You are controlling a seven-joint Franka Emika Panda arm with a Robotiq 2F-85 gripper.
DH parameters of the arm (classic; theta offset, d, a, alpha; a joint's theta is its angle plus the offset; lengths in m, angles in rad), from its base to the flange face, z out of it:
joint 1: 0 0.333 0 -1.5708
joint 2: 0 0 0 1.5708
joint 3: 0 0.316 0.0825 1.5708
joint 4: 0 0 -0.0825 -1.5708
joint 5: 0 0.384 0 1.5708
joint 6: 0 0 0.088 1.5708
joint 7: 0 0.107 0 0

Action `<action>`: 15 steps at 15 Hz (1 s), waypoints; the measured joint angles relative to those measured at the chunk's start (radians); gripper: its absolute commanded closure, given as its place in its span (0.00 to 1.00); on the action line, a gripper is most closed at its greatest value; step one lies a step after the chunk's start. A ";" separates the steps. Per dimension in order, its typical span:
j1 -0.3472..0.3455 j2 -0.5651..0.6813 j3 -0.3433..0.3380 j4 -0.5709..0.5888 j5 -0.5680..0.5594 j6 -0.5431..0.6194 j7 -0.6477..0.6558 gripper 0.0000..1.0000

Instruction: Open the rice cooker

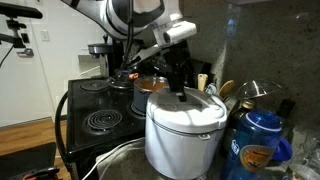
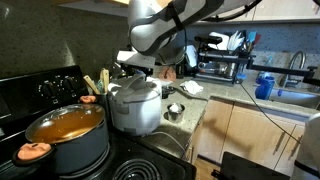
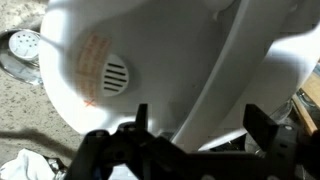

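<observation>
The rice cooker [image 1: 183,130] is a large white cylinder with a rounded white lid, standing on the counter beside the stove. It also shows in an exterior view [image 2: 135,105] and fills the wrist view [image 3: 170,60], where its steam vent [image 3: 116,75] is visible. The lid looks closed. My gripper [image 1: 180,92] points down at a tilt onto the lid's top, near its handle. In the wrist view the two dark fingers [image 3: 200,120] stand apart, straddling a raised white ridge of the lid. Nothing is held between them.
A blue bottle [image 1: 262,140] stands close beside the cooker. A dark pot with a glass lid [image 2: 68,130] sits on the black stove [image 1: 100,110]. Utensils [image 1: 225,90] stand behind the cooker. A small round metal piece [image 2: 174,111] lies on the counter. A sink [image 2: 290,90] is farther along.
</observation>
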 measured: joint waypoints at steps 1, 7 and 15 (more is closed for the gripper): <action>0.002 0.002 0.000 0.001 -0.010 0.000 0.017 0.40; 0.013 0.004 0.000 0.006 -0.063 0.003 0.077 0.82; 0.026 0.008 0.000 0.010 -0.120 0.001 0.164 0.83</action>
